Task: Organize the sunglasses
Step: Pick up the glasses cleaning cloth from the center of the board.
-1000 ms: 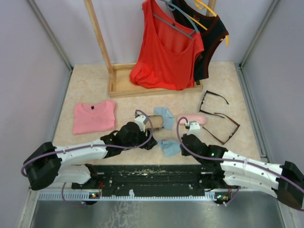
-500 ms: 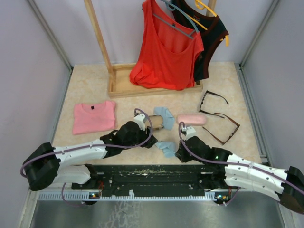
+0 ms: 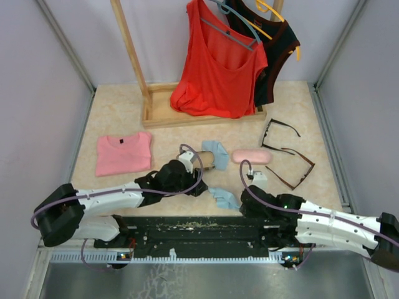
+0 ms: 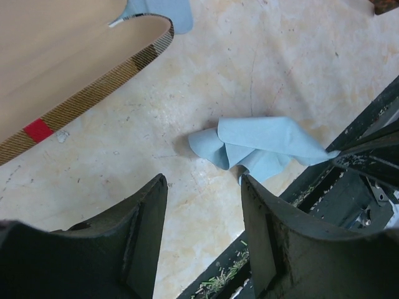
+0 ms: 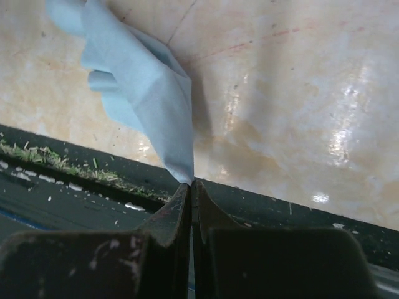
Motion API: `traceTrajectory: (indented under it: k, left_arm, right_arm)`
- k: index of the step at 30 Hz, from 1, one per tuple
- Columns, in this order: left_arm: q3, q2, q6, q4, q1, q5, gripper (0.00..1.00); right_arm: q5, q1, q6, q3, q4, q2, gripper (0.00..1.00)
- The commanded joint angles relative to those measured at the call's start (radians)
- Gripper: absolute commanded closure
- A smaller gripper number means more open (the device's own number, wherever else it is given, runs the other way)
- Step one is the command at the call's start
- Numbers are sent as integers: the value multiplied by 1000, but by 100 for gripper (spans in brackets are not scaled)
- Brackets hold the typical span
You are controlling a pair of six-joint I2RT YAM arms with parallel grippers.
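While the right gripper is working low at the near edge of the table, its fingers are pressing together on one corner of a light blue cleaning cloth. The rest of the cloth is lying crumpled on the tabletop just beside the black base rail. The left gripper is hovering with its jaws spread and nothing between them. That cloth is lying just ahead of it, and the open brown plaid case is sitting close on its far side, showing a tan lining. A second blue cloth is resting against that case.

Right of the plaid case, the oblong pink case is lying shut. Beyond it, towards the right wall, the sunglasses are lying on the table with their arms unfolded, well apart from both grippers. The slim reddish-brown pair is sitting nearer, and the black-framed pair is lying just behind it.

On the left, a folded pink T-shirt is lying flat. At the back, a red top and a black top are hanging over a wooden rack base.
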Motion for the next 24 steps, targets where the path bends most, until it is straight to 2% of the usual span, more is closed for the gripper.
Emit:
traceTrajectory:
  k: [1,8,17,24]
  left_arm:
    - [46,43,4,41,-17,45,44]
    - [94,109,7,58,-37,57,48]
    - [150,188,24,58,-51,82,52]
    - [176,219,37,49,-75,92,53]
  right_arm:
    - [145,17,106,63,-71,-3,100]
    - [293,17,222,53,-146,-77,100]
    - [303,18,280,48,-167,49,100]
    - [365,12,318,21,-156,8,100]
